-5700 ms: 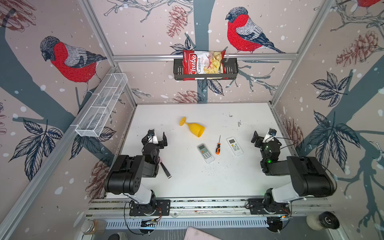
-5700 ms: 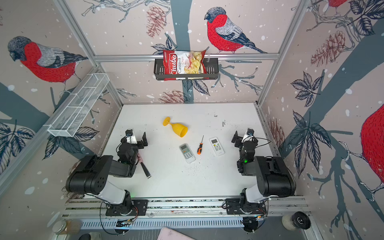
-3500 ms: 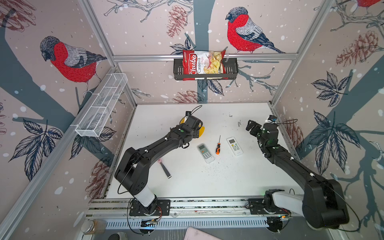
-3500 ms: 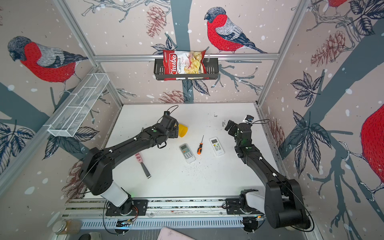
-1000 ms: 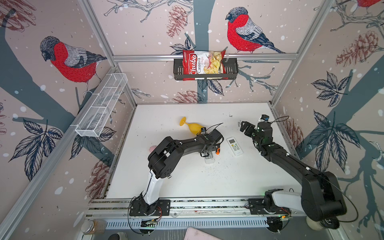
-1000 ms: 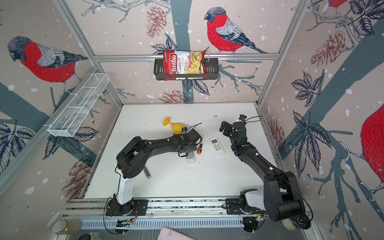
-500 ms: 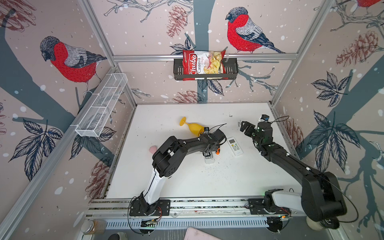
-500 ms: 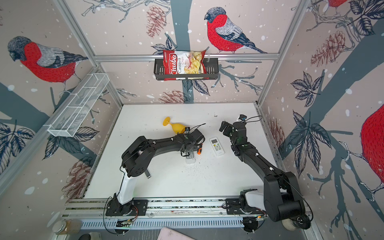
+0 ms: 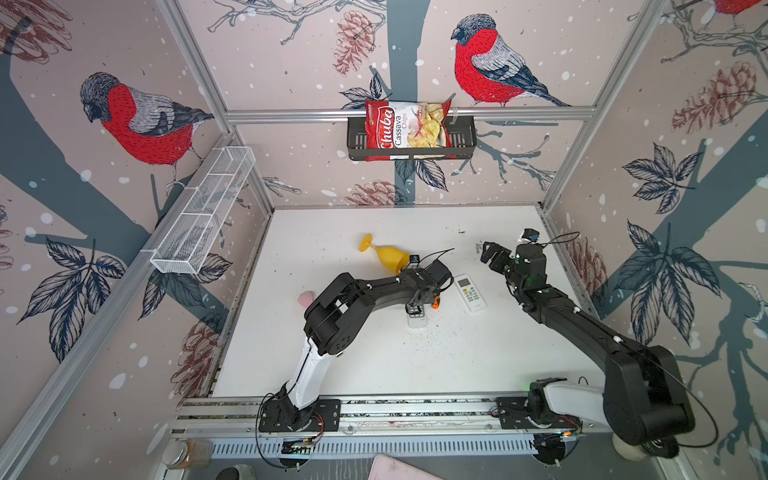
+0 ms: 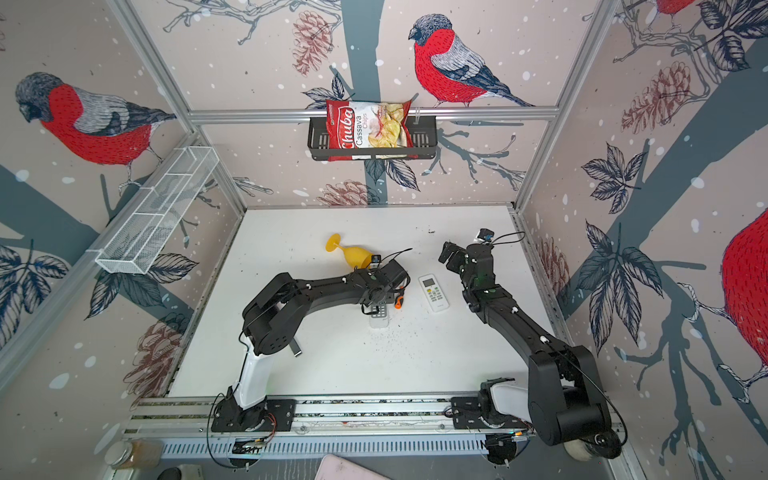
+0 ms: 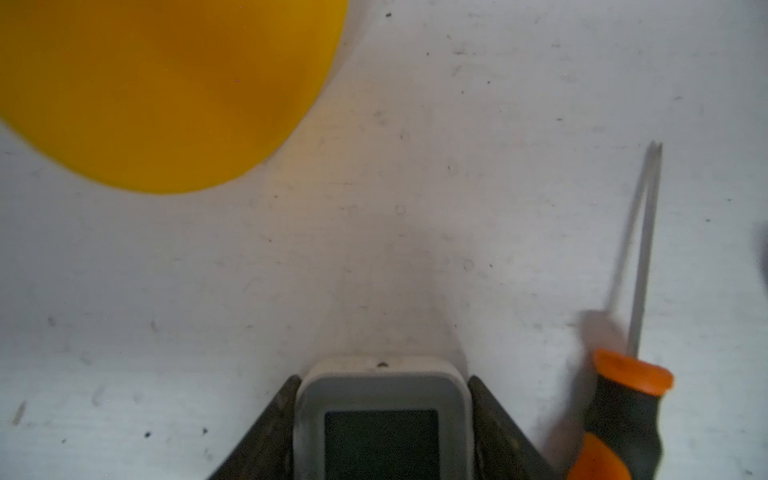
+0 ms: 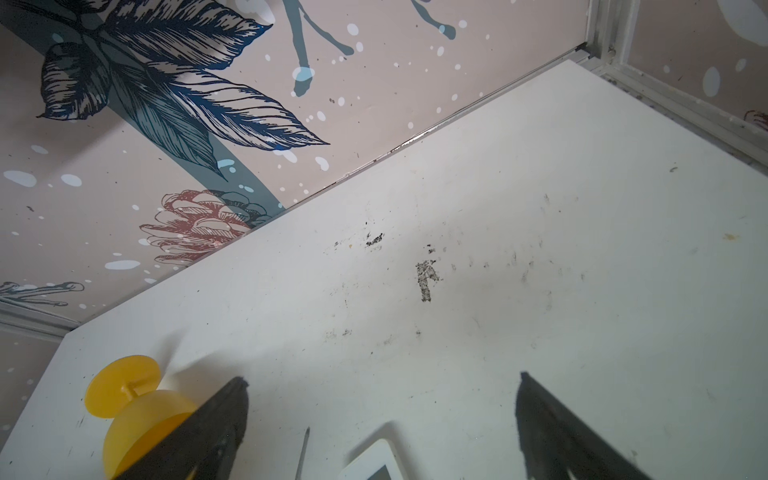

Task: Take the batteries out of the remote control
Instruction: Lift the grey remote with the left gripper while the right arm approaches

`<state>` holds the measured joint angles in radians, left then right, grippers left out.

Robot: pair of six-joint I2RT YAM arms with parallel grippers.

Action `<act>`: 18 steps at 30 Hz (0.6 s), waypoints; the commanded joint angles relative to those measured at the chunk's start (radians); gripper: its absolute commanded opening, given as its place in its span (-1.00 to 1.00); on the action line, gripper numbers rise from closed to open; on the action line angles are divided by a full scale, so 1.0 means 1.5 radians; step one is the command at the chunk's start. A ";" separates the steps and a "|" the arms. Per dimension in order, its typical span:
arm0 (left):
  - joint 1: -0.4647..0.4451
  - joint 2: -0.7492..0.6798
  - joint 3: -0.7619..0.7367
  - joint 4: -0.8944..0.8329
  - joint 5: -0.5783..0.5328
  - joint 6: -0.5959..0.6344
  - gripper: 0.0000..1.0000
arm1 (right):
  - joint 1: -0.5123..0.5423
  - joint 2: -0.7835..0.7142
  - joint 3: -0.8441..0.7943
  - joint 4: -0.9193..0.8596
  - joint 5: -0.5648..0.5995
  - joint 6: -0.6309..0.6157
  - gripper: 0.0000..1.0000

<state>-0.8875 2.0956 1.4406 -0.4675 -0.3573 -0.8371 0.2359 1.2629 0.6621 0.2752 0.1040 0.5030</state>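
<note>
A small white remote control [image 9: 417, 322] [image 10: 379, 322] lies mid-table, display side up. My left gripper [image 9: 415, 306] [image 10: 378, 309] reaches down over its far end. In the left wrist view the gripper [image 11: 382, 380] has both fingers [image 11: 276, 415] pressed against the sides of the remote [image 11: 382, 390]. A second white remote [image 9: 469, 293] [image 10: 433, 293] lies to the right, buttons up; its corner [image 12: 374, 463] shows in the right wrist view. My right gripper [image 9: 490, 251] [image 12: 382, 382] hovers open behind it, holding nothing. The batteries are hidden.
An orange-and-black screwdriver [image 9: 434, 303] [image 11: 623, 415] lies right beside the gripped remote. A yellow goblet [image 9: 388, 257] [image 11: 145, 83] lies on its side behind the left wrist. A pink lump [image 9: 305, 298] sits at the left. A chips basket [image 9: 411, 141] and wire tray [image 9: 199, 216] hang on the walls.
The left gripper's jaws have narrowed onto the remote's end. The right arm has moved up and sideways.
</note>
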 commanded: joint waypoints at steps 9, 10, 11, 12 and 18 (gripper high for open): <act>0.006 -0.079 0.000 0.020 0.011 0.065 -0.15 | -0.029 -0.022 -0.017 0.033 -0.090 0.010 0.99; 0.017 -0.099 -0.014 0.046 0.028 0.075 -0.15 | -0.035 -0.023 -0.023 0.043 -0.109 0.015 0.99; 0.027 -0.120 -0.032 0.078 0.048 0.085 -0.15 | -0.040 -0.026 -0.031 0.055 -0.127 0.019 0.99; 0.041 -0.146 -0.057 0.116 0.070 0.092 -0.15 | -0.045 -0.032 -0.039 0.067 -0.137 0.020 0.99; 0.125 -0.258 -0.141 0.287 0.217 0.144 -0.15 | -0.055 -0.079 -0.089 0.157 -0.229 0.015 0.99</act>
<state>-0.7292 1.7504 1.2499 -0.2203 -0.1745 -0.6884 0.1558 1.1641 0.5465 0.3931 -0.1280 0.5247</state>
